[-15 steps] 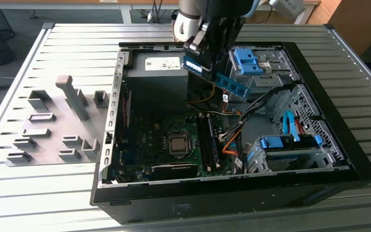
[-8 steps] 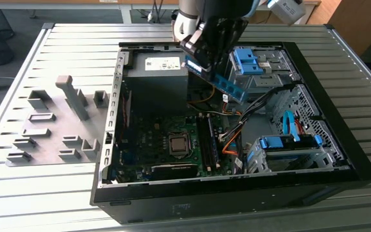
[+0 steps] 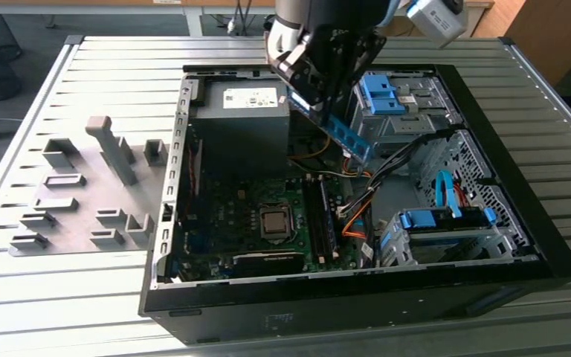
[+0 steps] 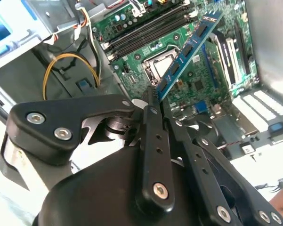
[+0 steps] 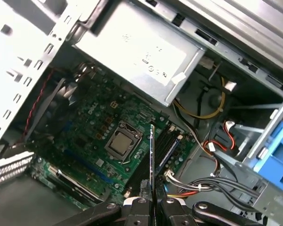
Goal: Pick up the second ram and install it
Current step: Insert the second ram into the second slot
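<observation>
Gripper (image 4: 155, 100) is clamped on the memory stick (image 4: 190, 49). In the second wrist view two black fingers (image 4: 154, 136) pinch the blue board near its middle & one half juts out free, w/ dark chips along its face. The first wrist view has the same stick (image 5: 152, 160) edge-on, a thin dark line rising from the gripper (image 5: 150, 203), so colour & chips can't be read there. The exterior view gives what neither wrist view does: the stick (image 3: 350, 140) hangs tilted below the gripper (image 3: 317, 104), up in the air inside the open computer case (image 3: 365, 301), apart from the main board (image 3: 236, 216) & not in a slot. Beyond the stick, the second wrist view has the green main board (image 4: 198, 80) w/ the square processor socket (image 4: 160, 63) & the long black memory slots (image 4: 146, 33) beside it, plus a loop of yellow wires (image 4: 70, 55) off to one side. The first wrist view has the socket (image 5: 120, 143) & slots (image 5: 165, 146) too, and adds the gray power supply box (image 5: 132, 47) & a blue drive bracket (image 5: 280, 155). In the exterior view the power supply box (image 3: 241, 119) sits next to the gripper, w/ the blue brackets (image 3: 380, 93) on the exterior view's right. Farther out is the slatted metal table (image 3: 68, 297) under the case, w/ gray blocks (image 3: 107, 141) on a plate at the exterior view's left, well apart from the stick.
</observation>
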`<control>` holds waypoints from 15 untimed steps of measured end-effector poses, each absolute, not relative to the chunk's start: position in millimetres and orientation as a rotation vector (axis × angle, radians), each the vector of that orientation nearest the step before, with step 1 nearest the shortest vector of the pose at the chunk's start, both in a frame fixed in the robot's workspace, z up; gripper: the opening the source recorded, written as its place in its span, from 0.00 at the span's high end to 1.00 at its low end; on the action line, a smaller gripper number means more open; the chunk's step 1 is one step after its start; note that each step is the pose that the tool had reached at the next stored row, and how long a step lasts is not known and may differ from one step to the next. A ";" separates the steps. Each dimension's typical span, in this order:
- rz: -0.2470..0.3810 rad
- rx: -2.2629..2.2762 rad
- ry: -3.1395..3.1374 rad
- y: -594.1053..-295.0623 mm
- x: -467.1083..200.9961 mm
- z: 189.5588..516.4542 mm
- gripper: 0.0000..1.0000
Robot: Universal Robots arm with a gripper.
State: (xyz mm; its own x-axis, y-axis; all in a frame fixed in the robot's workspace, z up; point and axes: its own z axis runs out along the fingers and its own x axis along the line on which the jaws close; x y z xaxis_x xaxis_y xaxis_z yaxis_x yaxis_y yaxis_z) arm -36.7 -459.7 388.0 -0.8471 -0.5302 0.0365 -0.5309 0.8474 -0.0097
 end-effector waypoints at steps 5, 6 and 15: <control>0.032 0.737 -3.019 -459.7 -36.7 387.2 0.85; 0.032 0.713 -3.024 -459.7 -36.7 387.1 0.85; 0.035 0.491 -3.066 -459.7 -36.7 385.6 0.85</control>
